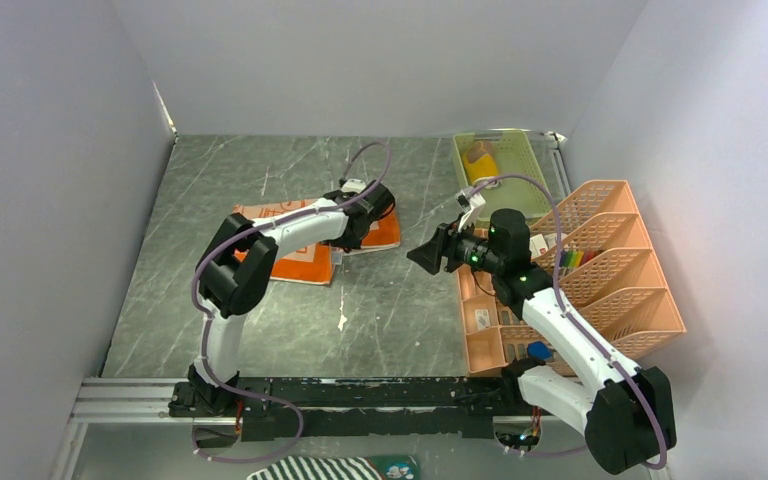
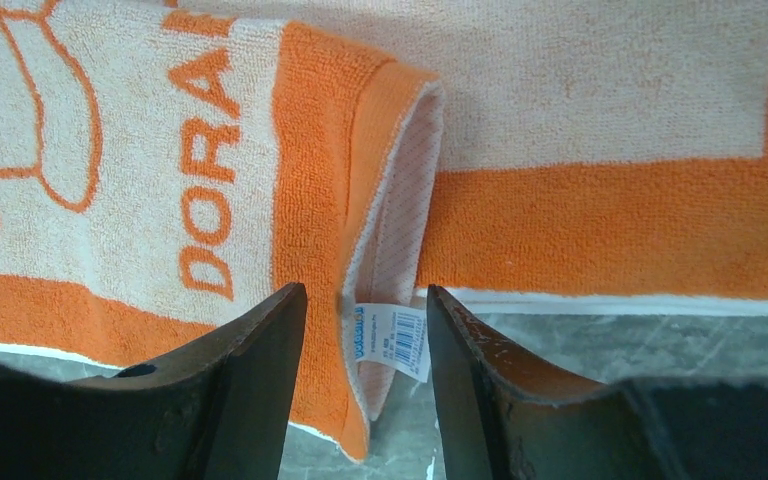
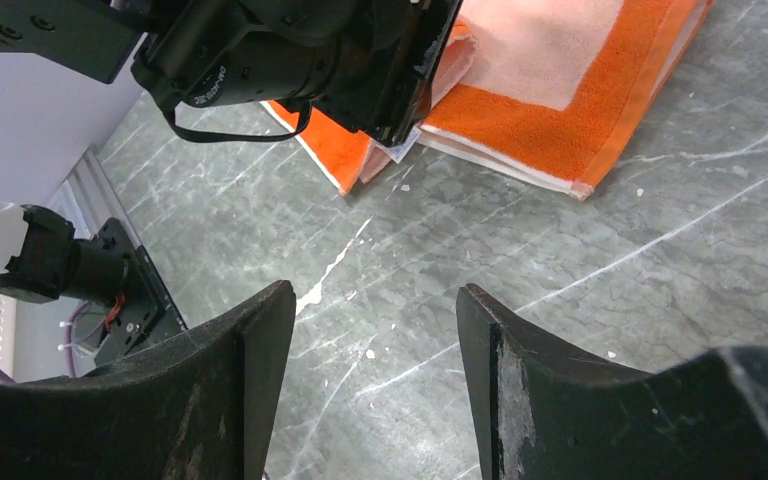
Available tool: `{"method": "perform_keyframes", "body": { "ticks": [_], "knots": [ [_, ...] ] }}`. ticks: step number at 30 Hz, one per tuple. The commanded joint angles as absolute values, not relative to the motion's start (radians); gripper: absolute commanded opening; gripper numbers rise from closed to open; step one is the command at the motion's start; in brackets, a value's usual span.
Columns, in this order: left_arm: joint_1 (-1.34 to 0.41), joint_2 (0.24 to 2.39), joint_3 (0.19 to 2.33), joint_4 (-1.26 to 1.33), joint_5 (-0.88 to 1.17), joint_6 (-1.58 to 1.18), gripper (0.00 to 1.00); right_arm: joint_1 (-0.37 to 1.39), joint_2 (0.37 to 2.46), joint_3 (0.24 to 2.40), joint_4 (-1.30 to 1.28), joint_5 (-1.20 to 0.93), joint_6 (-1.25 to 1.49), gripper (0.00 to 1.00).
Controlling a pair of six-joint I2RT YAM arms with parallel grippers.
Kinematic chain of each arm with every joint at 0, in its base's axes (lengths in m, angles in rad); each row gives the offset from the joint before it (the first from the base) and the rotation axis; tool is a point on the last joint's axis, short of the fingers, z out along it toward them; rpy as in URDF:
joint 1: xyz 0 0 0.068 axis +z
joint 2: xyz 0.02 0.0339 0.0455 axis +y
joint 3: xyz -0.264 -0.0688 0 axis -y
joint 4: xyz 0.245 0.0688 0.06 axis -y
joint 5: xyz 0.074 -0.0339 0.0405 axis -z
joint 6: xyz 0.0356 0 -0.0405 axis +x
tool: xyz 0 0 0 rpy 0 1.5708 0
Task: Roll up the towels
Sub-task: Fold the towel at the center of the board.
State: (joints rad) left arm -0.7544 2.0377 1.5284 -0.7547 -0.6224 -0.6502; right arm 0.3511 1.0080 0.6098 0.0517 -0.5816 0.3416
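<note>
The orange towel with cream panel and cat outline lies partly folded on the grey marble table. My left gripper hangs low over its right end. In the left wrist view the left gripper is open, and its fingers straddle the towel's folded edge and white label without touching them. My right gripper hovers open to the right of the towel; in its own view the right gripper has only bare table between its fingers. A mustard-yellow towel lies in the green tray.
Orange slotted baskets and a flat orange organiser fill the right side. A black-and-white striped cloth lies in front of the arm bases. Grey walls close the left, back and right.
</note>
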Motion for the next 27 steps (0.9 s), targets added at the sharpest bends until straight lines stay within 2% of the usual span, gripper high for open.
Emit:
{"method": "perform_keyframes", "body": {
  "ticks": [1,12,27],
  "knots": [
    [-0.728,2.066,1.562,-0.748,-0.645,-0.630,0.58,0.357,0.988,0.608,0.046,-0.572,0.328,0.61],
    [-0.715,2.097,1.522,-0.675,-0.583,-0.619,0.52,0.359,0.995,0.597,0.056,-0.569,0.330,0.61],
    [-0.716,2.089,1.526,-0.637,-0.500,-0.616,0.51,0.358,0.999,0.583,0.071,-0.569,0.334,0.61]
  ]
}}
